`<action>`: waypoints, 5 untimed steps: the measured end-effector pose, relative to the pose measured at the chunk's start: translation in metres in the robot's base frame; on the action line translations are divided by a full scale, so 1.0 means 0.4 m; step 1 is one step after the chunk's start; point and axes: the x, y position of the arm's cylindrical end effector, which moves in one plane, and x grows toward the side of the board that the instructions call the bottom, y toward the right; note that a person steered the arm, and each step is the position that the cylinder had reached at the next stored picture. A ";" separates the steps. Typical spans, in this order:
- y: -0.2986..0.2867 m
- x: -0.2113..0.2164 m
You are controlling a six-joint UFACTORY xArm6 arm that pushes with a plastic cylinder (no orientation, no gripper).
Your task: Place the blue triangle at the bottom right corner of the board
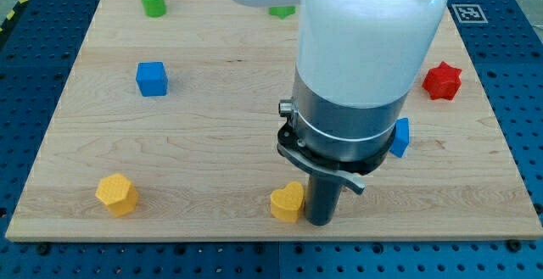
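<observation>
- Wooden surface (212, 143): fills most of the view, bordered by a blue perforated base (517, 50).
- Arm housing (365, 50): white and grey, over the surface's middle, hiding part of it.
- No claw fitted, so nothing clenched or released; rod ends in my tip (318, 223), near the surface's bottom edge.
- Blue triangle (400, 137): partly hidden behind the housing, toward the view's right, above my tip, apart from it.
- Yellow heart-like block (288, 201): just left of my tip; contact unclear.
- Red star-like block (442, 80): near the surface's right edge.
- Blue cube (152, 79), yellow hexagonal block (116, 194): surface's left half.
- Green cylinder (153, 1), second green block (282, 11), shape unclear: surface's top edge.
</observation>
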 end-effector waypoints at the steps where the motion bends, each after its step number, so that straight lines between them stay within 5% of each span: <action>1: 0.000 0.020; 5: 0.103 0.015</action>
